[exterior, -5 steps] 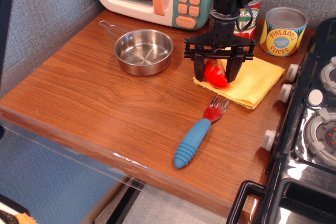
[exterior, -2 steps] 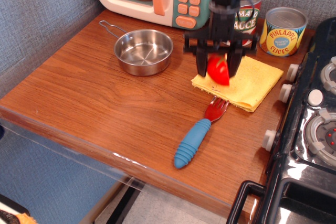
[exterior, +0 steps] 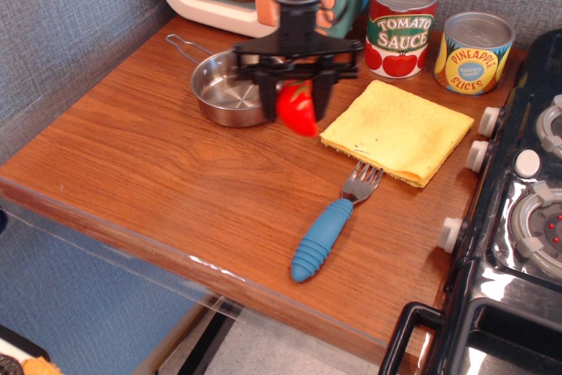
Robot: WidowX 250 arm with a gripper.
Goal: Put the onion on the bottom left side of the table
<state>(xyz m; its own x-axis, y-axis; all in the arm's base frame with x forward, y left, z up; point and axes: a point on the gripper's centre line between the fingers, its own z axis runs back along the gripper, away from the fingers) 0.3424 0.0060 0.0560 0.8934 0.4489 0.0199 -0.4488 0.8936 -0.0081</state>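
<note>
Red onion [exterior: 297, 108] clamped in the tool [exterior: 296, 104], aloft beside the pan [exterior: 230, 88]. Carry past the pan toward the table's [exterior: 158, 173] near-left corner; lower flat before releasing.

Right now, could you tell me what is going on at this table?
A single robot arm's gripper is shut on the red toy onion and holds it above the table, between the steel pan and the yellow cloth. A blue-handled fork lies in front of the cloth, and two cans stand at the back by a toy microwave. The onion has not yet been set down on the bottom left side of the table.
</note>
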